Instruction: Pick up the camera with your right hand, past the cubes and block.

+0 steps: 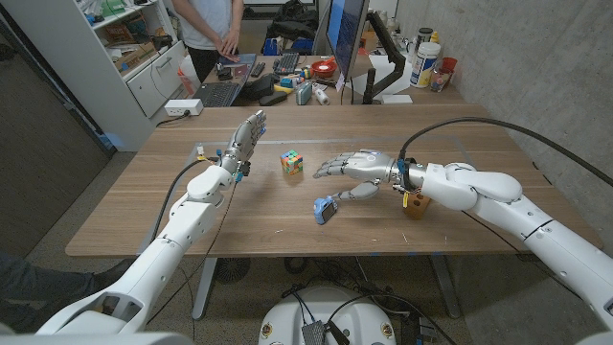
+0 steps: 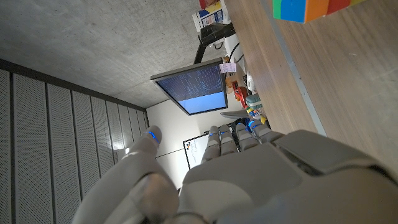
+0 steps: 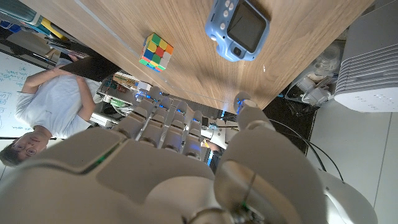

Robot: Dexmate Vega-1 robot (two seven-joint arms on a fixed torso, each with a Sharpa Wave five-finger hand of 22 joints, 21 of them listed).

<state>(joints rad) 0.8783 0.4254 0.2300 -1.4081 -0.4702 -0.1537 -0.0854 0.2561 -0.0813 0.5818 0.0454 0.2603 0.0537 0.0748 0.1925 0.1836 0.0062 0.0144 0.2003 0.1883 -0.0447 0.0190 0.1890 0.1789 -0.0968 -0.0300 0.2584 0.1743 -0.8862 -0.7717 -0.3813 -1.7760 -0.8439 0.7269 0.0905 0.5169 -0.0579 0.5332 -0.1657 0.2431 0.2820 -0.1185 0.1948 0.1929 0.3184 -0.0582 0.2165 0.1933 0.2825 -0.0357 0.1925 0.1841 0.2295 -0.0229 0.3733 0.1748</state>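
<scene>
Right hand (image 1: 350,171): holds nothing, fingers spread, hovering just above and beside the blue camera (image 1: 326,208).
Camera place: on the wooden table (image 1: 144,206) near its front edge, in front of the Rubik's cube (image 1: 291,162).
Camera lie: standing upright, screen facing the right hand, long axis slanted toward that front edge.
Nearer hand: right; the left hand (image 1: 244,142) stands upright with fingers apart, well apart.

Blue camera (image 3: 239,28) and colour cube (image 3: 155,51) on wood beyond right hand (image 3: 186,168) (fingers apparently spread), apart.
</scene>
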